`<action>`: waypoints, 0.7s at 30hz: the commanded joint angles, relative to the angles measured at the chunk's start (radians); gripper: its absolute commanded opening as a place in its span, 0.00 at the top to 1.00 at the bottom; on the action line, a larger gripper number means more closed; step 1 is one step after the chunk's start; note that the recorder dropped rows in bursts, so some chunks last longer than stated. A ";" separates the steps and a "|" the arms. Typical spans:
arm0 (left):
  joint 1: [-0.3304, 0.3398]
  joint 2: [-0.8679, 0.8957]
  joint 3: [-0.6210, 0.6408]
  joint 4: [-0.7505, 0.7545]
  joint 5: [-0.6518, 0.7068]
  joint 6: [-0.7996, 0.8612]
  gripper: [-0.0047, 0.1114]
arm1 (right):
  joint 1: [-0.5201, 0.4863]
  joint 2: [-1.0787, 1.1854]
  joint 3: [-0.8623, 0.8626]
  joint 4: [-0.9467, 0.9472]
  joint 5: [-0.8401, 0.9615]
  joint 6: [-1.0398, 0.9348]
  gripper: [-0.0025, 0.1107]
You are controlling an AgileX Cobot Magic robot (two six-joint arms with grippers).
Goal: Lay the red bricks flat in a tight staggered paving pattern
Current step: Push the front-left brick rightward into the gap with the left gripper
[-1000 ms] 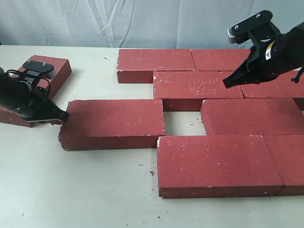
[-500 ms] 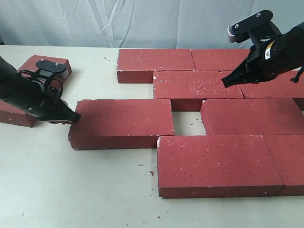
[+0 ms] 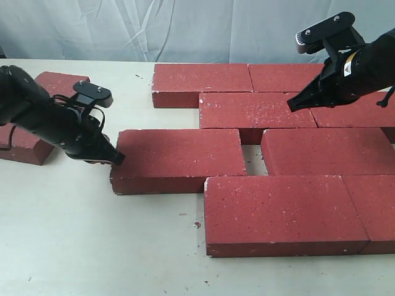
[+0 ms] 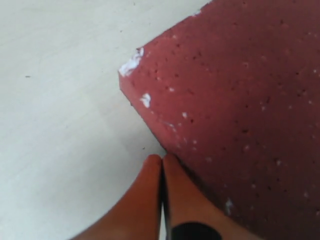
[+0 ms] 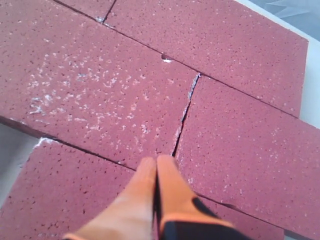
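Several red bricks lie flat in staggered rows; two of them (image 3: 256,114) sit in the second row. A loose red brick (image 3: 179,159) (image 4: 240,100) lies left of the third-row brick (image 3: 327,151), with a narrow gap (image 3: 254,161) between them. My left gripper (image 3: 117,159) (image 4: 162,159) is shut, its tips pressed against that loose brick's left end near the corner. My right gripper (image 3: 291,106) (image 5: 156,160) is shut and empty. It hovers over a seam between two second-row bricks.
Another red brick (image 3: 62,82) lies apart at the far left, partly behind my left arm. A wide front brick (image 3: 281,213) borders the loose brick's lower right corner. The pale table (image 3: 92,234) runs along the front left. A grey cloth backdrop (image 3: 185,28) hangs behind.
My left gripper has slid the loose brick to the right, so the gap to the third-row brick has shrunk to a narrow slot. The right arm has hardly moved.
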 commanded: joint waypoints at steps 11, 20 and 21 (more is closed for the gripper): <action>-0.087 0.051 -0.059 -0.033 -0.028 0.002 0.96 | -0.006 -0.009 0.003 0.002 -0.026 0.004 0.98; -0.130 0.051 -0.061 -0.049 -0.056 0.002 0.96 | -0.006 -0.009 0.003 0.005 -0.028 0.004 0.98; -0.132 0.051 -0.061 -0.053 -0.056 0.007 0.96 | -0.006 -0.009 0.003 0.005 -0.028 0.004 0.98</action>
